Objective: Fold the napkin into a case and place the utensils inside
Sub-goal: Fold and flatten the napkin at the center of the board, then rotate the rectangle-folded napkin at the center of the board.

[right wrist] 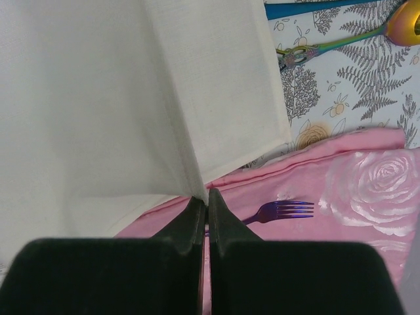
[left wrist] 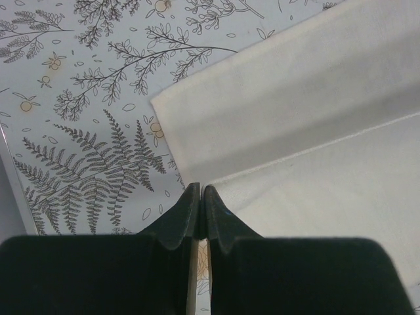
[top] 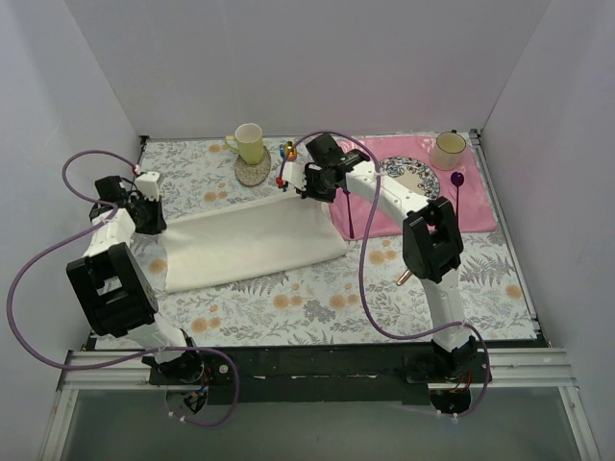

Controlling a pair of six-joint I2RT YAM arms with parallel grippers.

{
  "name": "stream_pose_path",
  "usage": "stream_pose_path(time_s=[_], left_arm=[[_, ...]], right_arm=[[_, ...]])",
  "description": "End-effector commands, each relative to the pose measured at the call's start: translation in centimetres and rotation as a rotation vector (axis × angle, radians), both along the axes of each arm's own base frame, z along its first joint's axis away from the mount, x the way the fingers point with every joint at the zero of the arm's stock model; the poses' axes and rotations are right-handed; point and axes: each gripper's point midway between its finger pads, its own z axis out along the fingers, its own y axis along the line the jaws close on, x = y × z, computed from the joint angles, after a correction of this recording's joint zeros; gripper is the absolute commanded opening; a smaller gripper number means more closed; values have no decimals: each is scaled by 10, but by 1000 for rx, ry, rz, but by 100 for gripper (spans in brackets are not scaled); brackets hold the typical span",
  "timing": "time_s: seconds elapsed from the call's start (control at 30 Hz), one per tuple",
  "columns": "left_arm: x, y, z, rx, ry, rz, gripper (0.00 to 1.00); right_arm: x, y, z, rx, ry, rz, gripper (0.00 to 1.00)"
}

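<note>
Though slightly askew, napkin (top: 252, 245) lengthwise left to right.

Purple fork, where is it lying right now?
The purple fork lies on the pink placemat, near its left edge in the top view, just right of the napkin.

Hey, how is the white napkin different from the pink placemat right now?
The napkin is plain cream; the placemat is pink with printed roses. The napkin is folded over and pinched by the left gripper and the right gripper; the placemat lies spread out, ungripped. The placemat carries a cup and a purple fork; the napkin carries nothing. Both are cloths on the fern-print tablecloth.
</note>
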Motion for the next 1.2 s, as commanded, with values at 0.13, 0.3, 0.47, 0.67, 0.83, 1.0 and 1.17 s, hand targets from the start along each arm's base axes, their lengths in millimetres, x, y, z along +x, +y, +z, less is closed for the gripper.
stream_pose_path(time_s=[0.13,0.3,0.47,0.67,0.83,1.0,1.17], left_arm=[[15,15,-1,17,-22,49,0],[10,24,-8,28,34,80,23],[-21,10,19,-2,54,18,49],[-91,-38,1,-87,197,-84,52],[-120,-64,-27,-116,284,-96,47],[-118,-63,-43,-90,321,-61,36],[-115,-46,-65,-41,385,22,25]], right_arm=[[26,-5,9,0,-78,-88,1],[29,-12,11,-17,-73,-135,60],[7,-24,31,6,-9,-155,75],[-60,-18,14,35,207,-49,56],[-91,-9,-28,-20,346,-3,31],[-109,-8,-62,-76,414,17,19],[-144,-15,-95,-140,464,60,19]])
